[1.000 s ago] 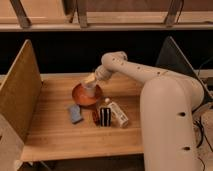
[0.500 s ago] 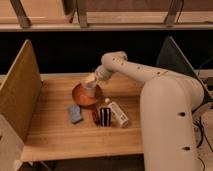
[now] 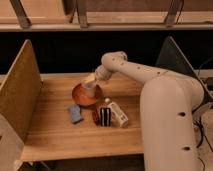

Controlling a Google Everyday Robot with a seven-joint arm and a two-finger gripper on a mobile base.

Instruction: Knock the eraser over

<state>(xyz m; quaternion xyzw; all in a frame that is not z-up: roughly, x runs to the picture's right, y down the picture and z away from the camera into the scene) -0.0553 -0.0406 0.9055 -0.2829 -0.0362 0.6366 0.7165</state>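
Item under inspection: one eraser (image 3: 105, 116), a small black block with white vertical stripes on its face. It stands upright on the wooden table (image 3: 55, 137), near the middle of the top and toward the front edge. It is not tipped.

Immediately adjacent: one small dark-red object (image 3: 95, 117) sits just beside the eraser on the camera's left; its nature cannot be determined. One white carton-like box (image 3: 118, 113) lies flat on the other side, angled diagonally, close against the eraser; whether they touch cannot be told.

Further out: one flat blue pad (image 3: 75, 113) lies on the table, apart from the eraser on the camera's left. One round reddish-brown bowl (image 3: 80, 98) sits behind the eraser, toward the back of the table. One pale cup-like item (image 3: 90, 89) appears to stand inside it.

Gripper (image 3: 91, 79): one, at the end of the single white arm (image 3: 135, 72). It is positioned over the bowl, at or just above the pale item, behind the eraser and clear of it. Whether the gripper is open or closed, and whether it has hold of anything, cannot be told.

Surroundings: two upright side panels, one tan panel (image 3: 20, 87) at the camera's left end of the table and one dark panel (image 3: 172, 60) at the other end. The robot's white body (image 3: 170, 125) fills the near corner beside the dark panel.
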